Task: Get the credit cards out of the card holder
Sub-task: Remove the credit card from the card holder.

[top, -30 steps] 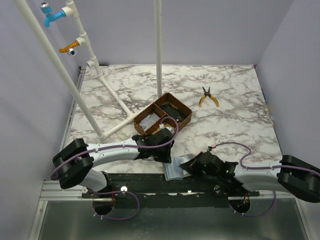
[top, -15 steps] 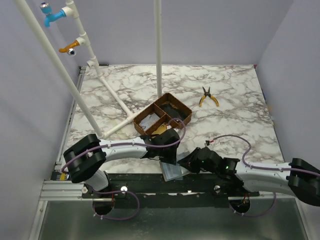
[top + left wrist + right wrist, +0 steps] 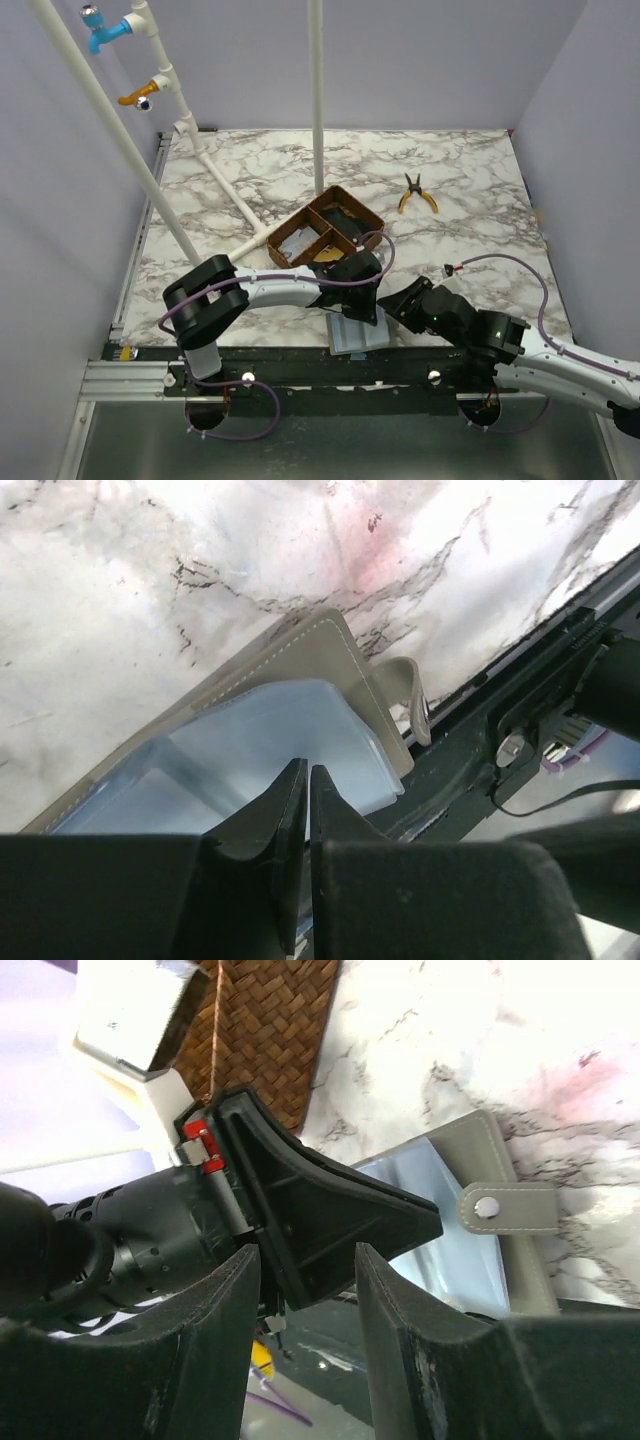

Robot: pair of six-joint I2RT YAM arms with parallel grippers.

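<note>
Extraction is barely begun: the open flat grey folding card holder [image 3: 262, 718] is probed by the left pincer [image 3: 308, 771], tips together. Next, a credit card must be gripped by the right pincer [image 3: 307, 1256] — held apart.

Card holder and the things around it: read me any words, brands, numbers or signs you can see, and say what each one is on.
No text can be read in any view.
card holder: plain grey with stitching and a snap tab, no print showing.
wooden tray: no label showing.
pliers: too small to make out any marking.
</note>
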